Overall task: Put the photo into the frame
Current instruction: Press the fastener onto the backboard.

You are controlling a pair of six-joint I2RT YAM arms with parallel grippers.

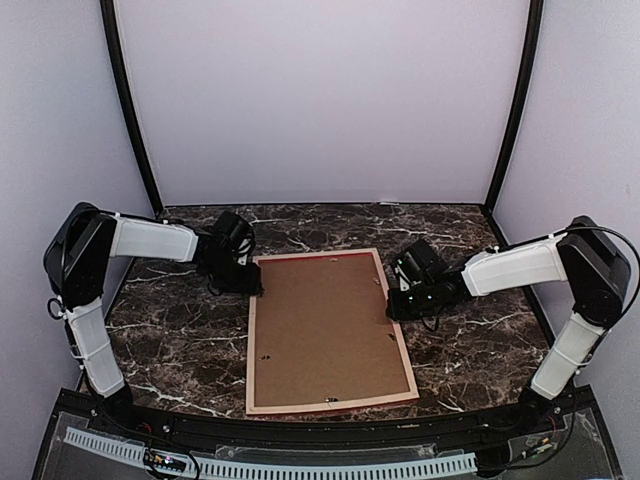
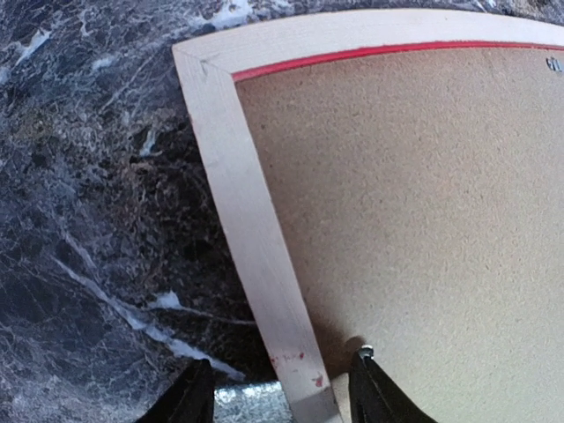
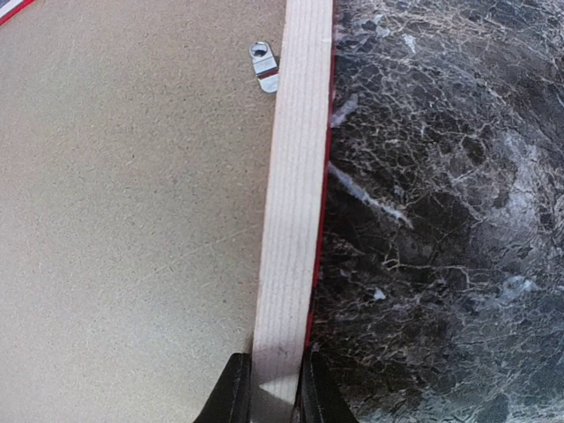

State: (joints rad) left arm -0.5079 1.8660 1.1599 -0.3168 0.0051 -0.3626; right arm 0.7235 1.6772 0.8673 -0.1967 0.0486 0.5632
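The frame (image 1: 251,350) lies face down in the middle of the table, pale wood back up, with a thin red edge showing. A plain brown backing board (image 1: 325,325) fills it. The photo is hidden. My left gripper (image 2: 282,398) is open at the frame's far left corner. Its fingers straddle the left rail (image 2: 251,229) with a gap on each side, one over the table and one over the board. My right gripper (image 3: 271,395) is shut on the frame's right rail (image 3: 295,176), with both fingers pressed against its sides.
The table (image 1: 180,340) is dark marble with white veins. A small metal turn tab (image 3: 263,67) lies on the board beside the right rail. Another metal tab (image 2: 366,351) sits at my left gripper's inner finger. Grey walls close off the back and both sides.
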